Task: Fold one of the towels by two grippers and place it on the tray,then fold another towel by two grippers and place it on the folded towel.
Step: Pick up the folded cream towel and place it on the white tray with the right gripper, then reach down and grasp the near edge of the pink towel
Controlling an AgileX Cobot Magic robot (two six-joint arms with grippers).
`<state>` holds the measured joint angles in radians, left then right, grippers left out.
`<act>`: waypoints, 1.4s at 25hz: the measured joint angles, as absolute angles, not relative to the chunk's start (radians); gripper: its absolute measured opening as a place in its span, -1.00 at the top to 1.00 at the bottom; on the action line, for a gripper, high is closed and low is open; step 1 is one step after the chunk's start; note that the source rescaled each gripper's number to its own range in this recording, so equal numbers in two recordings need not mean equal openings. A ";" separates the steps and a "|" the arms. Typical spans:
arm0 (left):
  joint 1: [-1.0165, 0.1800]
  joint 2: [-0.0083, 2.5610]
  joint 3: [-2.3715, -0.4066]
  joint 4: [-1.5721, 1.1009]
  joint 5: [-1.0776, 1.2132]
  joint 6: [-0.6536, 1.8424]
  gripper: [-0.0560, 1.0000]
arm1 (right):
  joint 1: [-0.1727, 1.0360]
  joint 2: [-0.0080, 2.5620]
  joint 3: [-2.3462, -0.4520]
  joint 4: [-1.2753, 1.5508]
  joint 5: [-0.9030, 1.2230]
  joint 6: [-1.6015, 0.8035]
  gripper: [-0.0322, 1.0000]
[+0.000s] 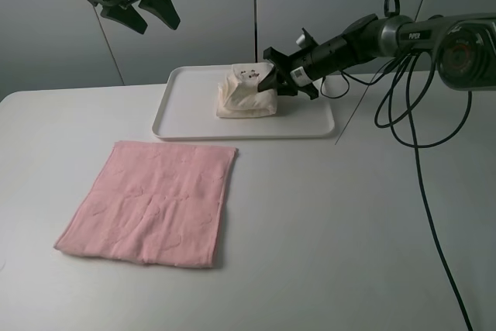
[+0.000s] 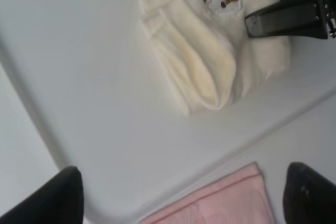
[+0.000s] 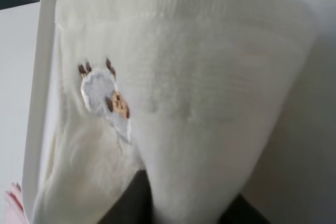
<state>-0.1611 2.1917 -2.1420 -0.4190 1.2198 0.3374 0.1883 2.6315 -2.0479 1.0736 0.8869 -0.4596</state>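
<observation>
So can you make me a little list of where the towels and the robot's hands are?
white towel: folded, lying on the tray
pink towel: spread flat on the table, in front of the tray
right hand: at the white towel, fingers either side of its edge
left hand: open, up in the air, holding nothing
left to do: pink towel not yet folded

The cream-white towel (image 1: 246,92) lay folded into a thick, loose bundle near the middle of the white tray (image 1: 186,125), with a small embroidered motif on its upper face. The low-rimmed tray sat toward the back of the surface. The pink towel (image 1: 151,203) lay flat just in front of its rim. The right gripper (image 1: 273,81) had jaws on either side of a fold of the cream-white towel. The left gripper (image 1: 143,7) hung high, jaws spread.
</observation>
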 joint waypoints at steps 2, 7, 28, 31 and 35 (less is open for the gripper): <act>-0.161 2.196 -2.135 -0.415 1.220 0.337 -0.98 | 0.188 2.631 -2.048 1.072 0.889 -0.456 -0.35; -0.161 2.198 -2.135 -0.415 1.220 0.337 -0.98 | 0.188 2.631 -2.070 1.076 0.945 -0.470 -0.98; -0.161 2.192 -2.131 -0.417 1.220 0.317 -0.98 | 0.046 2.377 -2.260 0.498 1.161 -0.359 -1.00; -0.161 2.157 -2.077 -0.386 1.218 0.346 -0.98 | 0.048 2.317 -2.260 0.420 1.204 -0.359 -1.00; -0.155 2.051 -1.922 -0.337 1.218 0.414 -0.98 | 0.050 2.257 -2.256 0.410 1.214 -0.357 -1.00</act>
